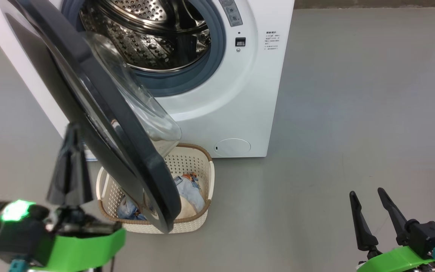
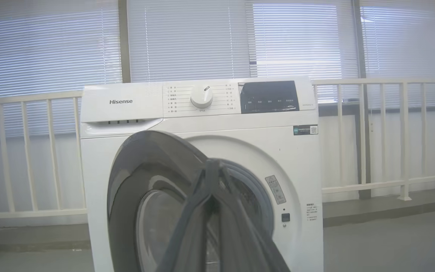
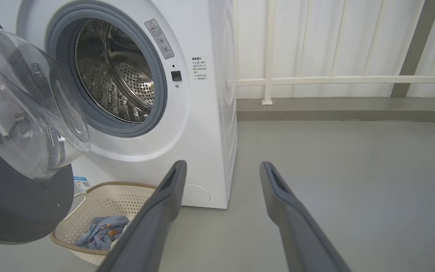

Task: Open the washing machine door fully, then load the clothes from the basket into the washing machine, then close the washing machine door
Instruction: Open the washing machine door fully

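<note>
The washing machine (image 1: 217,113) stands on the floor (image 1: 353,113), a railing (image 3: 334,80) behind it. The door (image 1: 100,124), hinged at the machine's left as the robot faces it, swings out over the basket (image 1: 202,158). The basket sits on the floor just before the machine, with the clothes (image 1: 191,192) inside it. The left hand (image 1: 73,128) is beside the door's outer face. The right hand (image 1: 366,194) is well apart, before the machine's right.

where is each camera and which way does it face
Head view: on the head, looking down at the washing machine, its open door and the basket; left gripper lower left, right gripper lower right.
Left wrist view: on the left arm, facing the machine's front; its shut fingers rise mid-bottom.
Right wrist view: on the right arm, facing the drum; its open fingers rise mid-bottom.
Head and right wrist views share basket and clothes.
</note>
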Controlling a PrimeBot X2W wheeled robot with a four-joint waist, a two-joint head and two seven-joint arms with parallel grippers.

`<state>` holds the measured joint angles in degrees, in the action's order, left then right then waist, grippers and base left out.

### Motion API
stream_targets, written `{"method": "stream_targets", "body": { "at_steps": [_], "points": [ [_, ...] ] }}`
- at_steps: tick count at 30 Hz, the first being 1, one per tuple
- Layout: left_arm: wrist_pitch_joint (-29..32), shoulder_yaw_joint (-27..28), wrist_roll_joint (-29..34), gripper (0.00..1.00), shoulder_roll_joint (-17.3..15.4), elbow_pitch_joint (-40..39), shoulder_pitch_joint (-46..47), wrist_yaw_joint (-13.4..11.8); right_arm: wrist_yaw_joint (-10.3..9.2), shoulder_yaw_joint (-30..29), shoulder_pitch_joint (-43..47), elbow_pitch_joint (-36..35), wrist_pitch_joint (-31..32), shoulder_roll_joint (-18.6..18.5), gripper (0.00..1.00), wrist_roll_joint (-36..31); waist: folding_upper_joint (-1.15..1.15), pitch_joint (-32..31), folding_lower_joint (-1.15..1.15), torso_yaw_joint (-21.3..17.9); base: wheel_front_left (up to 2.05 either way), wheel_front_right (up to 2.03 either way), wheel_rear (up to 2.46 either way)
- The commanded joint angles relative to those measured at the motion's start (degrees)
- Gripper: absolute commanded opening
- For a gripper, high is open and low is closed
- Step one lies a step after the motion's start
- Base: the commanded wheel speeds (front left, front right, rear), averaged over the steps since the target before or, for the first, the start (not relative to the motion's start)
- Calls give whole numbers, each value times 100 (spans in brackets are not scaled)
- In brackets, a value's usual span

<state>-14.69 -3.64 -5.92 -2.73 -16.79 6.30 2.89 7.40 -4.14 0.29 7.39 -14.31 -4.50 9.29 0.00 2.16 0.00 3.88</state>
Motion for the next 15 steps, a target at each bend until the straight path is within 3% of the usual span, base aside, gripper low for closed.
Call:
{"method": "stream_targets", "body": {
  "at_steps": [1,7,15],
  "points": [
    [-8,110,82,0,-72,-212,267,24,9,140,-23,-114,-69,-20,100,-75,0,-5,0,2,0,0,0],
    [287,-778,18,0,-40,-488,612,141,9,96,-19,-34,-69,26,100,-151,0,-32,0,-21,0,0,0],
    [442,-1782,-223,0,-19,-154,762,62,9,100,-40,-5,-69,64,100,-214,0,6,0,-28,0,0,0]
  ]
}}
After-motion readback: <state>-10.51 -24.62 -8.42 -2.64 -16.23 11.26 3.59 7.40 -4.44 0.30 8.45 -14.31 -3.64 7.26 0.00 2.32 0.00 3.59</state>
